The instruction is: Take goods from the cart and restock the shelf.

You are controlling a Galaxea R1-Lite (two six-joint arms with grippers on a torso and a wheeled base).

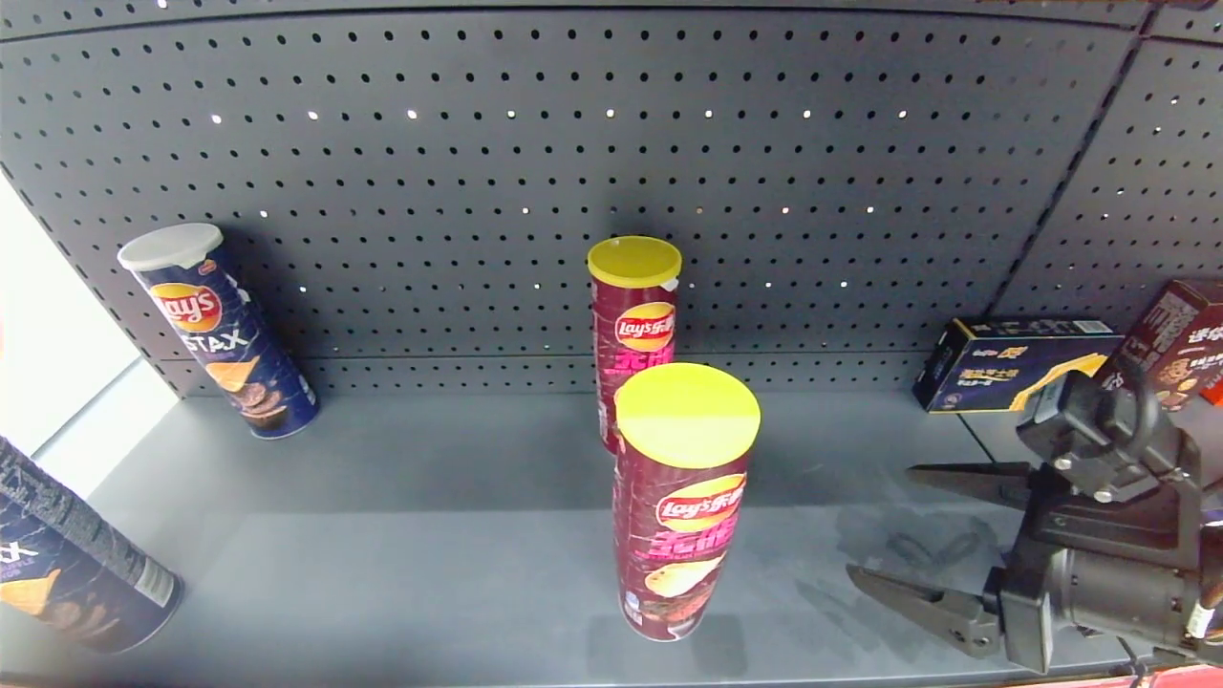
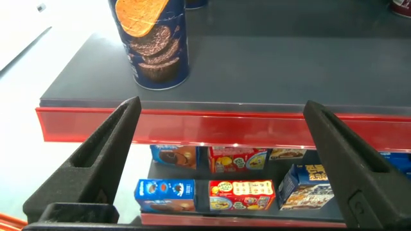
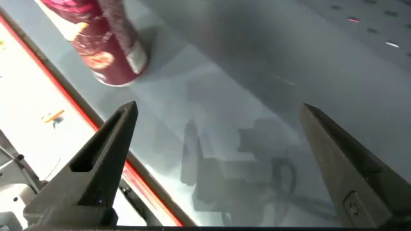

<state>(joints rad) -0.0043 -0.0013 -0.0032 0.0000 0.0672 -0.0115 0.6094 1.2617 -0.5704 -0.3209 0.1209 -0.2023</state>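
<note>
Two maroon chip cans with yellow lids stand upright mid-shelf, one in front [image 1: 680,506] and one behind it [image 1: 635,325] near the pegboard. A blue can [image 1: 220,325] stands at the back left, and another blue can [image 1: 67,564] at the front left corner. My right gripper [image 1: 881,522] hovers open and empty over the grey shelf [image 1: 430,535], to the right of the front maroon can [image 3: 106,42]. My left gripper [image 2: 221,106] is open and empty in front of the shelf's red edge [image 2: 212,125], close to the front blue can [image 2: 154,45].
A dark blue box [image 1: 1018,363] and a maroon box [image 1: 1180,339] lie at the back right of the shelf. Small snack boxes [image 2: 237,192] fill the lower shelf under the red edge. Bare shelf lies between the cans.
</note>
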